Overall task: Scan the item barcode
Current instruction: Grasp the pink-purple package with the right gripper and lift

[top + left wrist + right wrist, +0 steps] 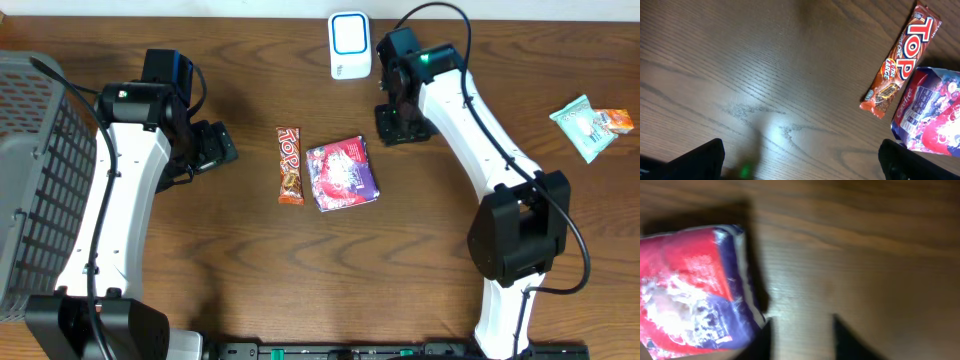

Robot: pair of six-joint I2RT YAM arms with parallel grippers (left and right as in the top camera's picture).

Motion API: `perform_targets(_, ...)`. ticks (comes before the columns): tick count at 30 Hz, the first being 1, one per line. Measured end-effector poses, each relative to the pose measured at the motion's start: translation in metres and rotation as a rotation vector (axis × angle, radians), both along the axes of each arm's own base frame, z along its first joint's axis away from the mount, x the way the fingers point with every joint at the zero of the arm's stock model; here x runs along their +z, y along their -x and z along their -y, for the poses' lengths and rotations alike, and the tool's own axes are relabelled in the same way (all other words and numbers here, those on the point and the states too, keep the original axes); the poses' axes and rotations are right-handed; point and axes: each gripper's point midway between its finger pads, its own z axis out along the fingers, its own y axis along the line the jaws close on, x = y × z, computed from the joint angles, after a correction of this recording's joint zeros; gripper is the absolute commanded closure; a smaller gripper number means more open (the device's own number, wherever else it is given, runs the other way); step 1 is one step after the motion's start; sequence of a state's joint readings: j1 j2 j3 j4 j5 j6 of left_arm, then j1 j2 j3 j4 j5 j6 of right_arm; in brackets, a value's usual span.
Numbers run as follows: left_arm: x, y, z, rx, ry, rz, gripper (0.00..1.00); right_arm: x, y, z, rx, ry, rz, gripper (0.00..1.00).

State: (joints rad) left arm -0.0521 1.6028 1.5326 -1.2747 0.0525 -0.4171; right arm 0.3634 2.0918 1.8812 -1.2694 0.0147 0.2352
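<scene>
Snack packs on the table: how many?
3: TOP bar mid-table, purple pack just right of it, teal pack near the right edge. The orange piece beside that may be a fourth pack.

Orange-red bar (289, 165); purple-red packet (342, 173); white-blue scanner (350, 45); brown woodgrain table (250, 260).

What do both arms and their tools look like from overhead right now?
The left arm and right arm match: smooth white shells between boxy black joints, each with a small green light near the wrist. Thin black cables run along both. The left tool and right tool are black, with no markings visible.
</scene>
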Motion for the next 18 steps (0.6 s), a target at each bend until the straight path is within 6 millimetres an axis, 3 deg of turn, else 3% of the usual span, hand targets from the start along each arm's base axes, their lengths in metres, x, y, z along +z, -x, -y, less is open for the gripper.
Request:
perform_targets(4,0.000,0.000,0.000,0.000,0.000,0.000,0.02,-0.022,0.007,-0.030,0.097,-0.169,-0.036,0.18)
perform_targets(8,0.000,0.000,0.000,0.000,0.000,0.000,0.02,-0.049,0.022,-0.049,0.142,-0.295,-0.085,0.27)
perform_targets(11,0.000,0.000,0.000,0.000,0.000,0.000,0.02,-0.068,0.032,-0.054,0.154,-0.357,-0.108,0.44)
perform_targets(14,0.000,0.000,0.000,0.000,0.000,0.000,0.02,-0.083,0.040,-0.059,0.157,-0.429,-0.124,0.67)
perform_targets(16,0.000,0.000,0.000,0.000,0.000,0.000,0.02,-0.085,0.045,-0.063,0.161,-0.479,-0.138,0.94)
perform_targets(18,0.000,0.000,0.000,0.000,0.000,0.000,0.02,-0.084,0.046,-0.066,0.159,-0.498,-0.142,0.99)
